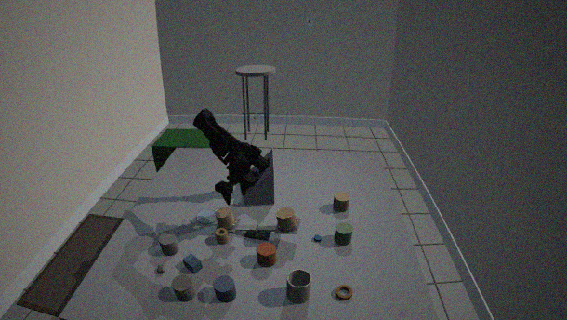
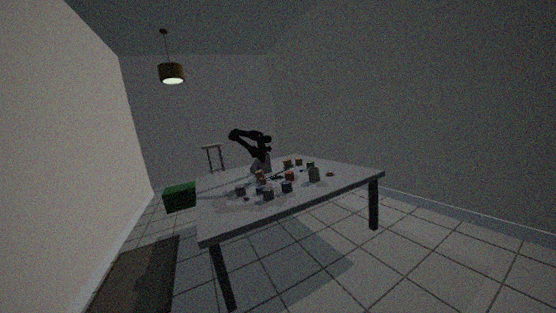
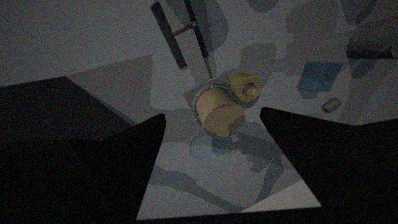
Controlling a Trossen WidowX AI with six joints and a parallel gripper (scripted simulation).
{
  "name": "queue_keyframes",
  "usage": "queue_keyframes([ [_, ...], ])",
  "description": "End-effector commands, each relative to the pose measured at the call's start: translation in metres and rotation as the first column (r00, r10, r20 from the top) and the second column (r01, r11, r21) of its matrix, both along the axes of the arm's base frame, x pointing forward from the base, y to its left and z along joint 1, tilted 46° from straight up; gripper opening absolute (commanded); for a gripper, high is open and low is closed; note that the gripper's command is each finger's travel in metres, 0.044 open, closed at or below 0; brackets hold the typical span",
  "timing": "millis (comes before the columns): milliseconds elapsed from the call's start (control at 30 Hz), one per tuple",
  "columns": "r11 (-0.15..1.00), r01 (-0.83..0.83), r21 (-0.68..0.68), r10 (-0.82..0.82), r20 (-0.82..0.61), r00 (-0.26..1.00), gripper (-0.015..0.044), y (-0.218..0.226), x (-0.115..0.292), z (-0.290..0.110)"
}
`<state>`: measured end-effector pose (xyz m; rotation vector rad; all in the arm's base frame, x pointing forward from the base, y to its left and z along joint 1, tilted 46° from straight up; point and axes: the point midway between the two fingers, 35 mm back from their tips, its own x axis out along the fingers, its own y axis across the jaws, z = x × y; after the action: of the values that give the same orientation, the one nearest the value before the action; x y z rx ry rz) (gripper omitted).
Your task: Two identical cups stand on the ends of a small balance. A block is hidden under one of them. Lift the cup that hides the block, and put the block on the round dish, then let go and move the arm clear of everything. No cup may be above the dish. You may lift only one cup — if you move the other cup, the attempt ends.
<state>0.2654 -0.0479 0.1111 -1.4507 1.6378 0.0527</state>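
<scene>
The left tan cup (image 1: 225,218) (image 2: 259,174) (image 3: 209,104) and the matching right cup (image 1: 286,220) (image 2: 287,163) stand on the two ends of the low balance (image 1: 258,233) (image 3: 169,35). Its tilt is hard to read. No block shows under either cup. The pale bluish round dish (image 1: 204,217) (image 3: 199,146) lies close beside the left cup, nothing visible on it. My gripper (image 1: 236,197) (image 3: 213,115) is open and empty, above the left cup, which shows between and below the fingertips in the wrist view.
A yellow ring-topped piece (image 1: 221,235) (image 3: 245,88) stands right by the left cup. Nearby are a blue block (image 1: 191,263) (image 3: 320,76), a grey cylinder (image 1: 168,245) and an orange cylinder (image 1: 266,254). A green cylinder (image 1: 343,233) and a tan cylinder (image 1: 341,202) stand to the right.
</scene>
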Motion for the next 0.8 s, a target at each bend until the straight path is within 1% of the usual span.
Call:
queue_keyframes([
  [0, 0.999, -0.04, 0.017, 0.042, -0.09, 0.995, 0.044, -0.016, 0.004, 0.007],
  [233, 0.989, -0.135, 0.063, 0.148, -0.283, 0.948, 0.044, -0.052, 0.007, 0.019],
  [300, 0.985, -0.154, 0.074, 0.17, -0.316, 0.933, 0.044, -0.059, 0.007, 0.021],
  [467, 0.985, -0.157, 0.076, 0.173, -0.321, 0.931, 0.044, -0.061, 0.007, 0.021],
  [767, 0.985, -0.157, 0.075, 0.173, -0.32, 0.931, 0.044, -0.074, 0.007, 0.008],
])
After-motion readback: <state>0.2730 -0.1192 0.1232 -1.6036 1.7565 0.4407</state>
